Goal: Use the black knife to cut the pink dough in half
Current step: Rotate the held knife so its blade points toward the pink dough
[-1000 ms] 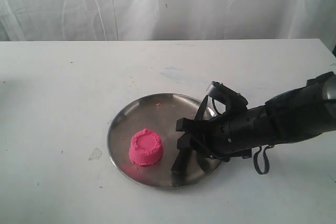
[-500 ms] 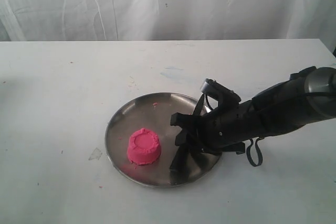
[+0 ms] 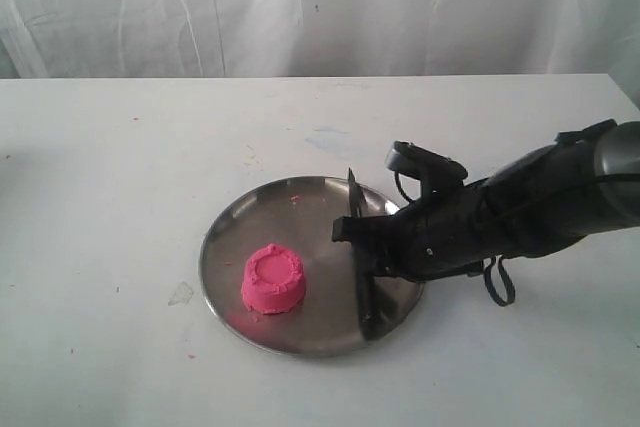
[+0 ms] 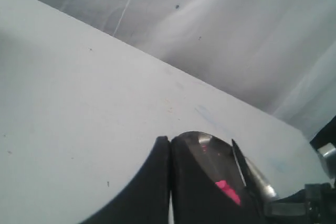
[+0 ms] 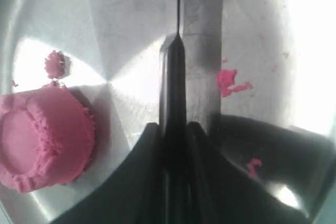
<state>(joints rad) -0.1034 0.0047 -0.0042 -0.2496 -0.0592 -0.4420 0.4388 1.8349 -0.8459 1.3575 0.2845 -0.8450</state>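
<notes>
The pink dough (image 3: pixel 272 280) is a whole squat lump on the left half of the round steel plate (image 3: pixel 255 215). My right gripper (image 3: pixel 352 237) is shut on the black knife (image 3: pixel 352 197) over the plate's right half, with the blade a short way from the dough. In the right wrist view the knife (image 5: pixel 173 77) runs straight out from between my gripper's (image 5: pixel 173 129) fingers, edge-on, beside the dough (image 5: pixel 42 137). My left gripper (image 4: pixel 169 142) is shut on nothing, off the plate (image 4: pixel 197 139). The left wrist view also catches a little of the dough (image 4: pixel 227 190) and the blade (image 4: pixel 239 161).
Small pink crumbs (image 5: pixel 231 82) lie on the plate near the knife, and one speck (image 3: pixel 295 199) lies at its far rim. The plate sits on a white table (image 3: pixel 120 177) with a white curtain (image 3: pixel 320 7) behind it.
My right gripper has turned and shifted, so the knife now shows edge-up across the plate's right half. The plate and dough have slid slightly left.
</notes>
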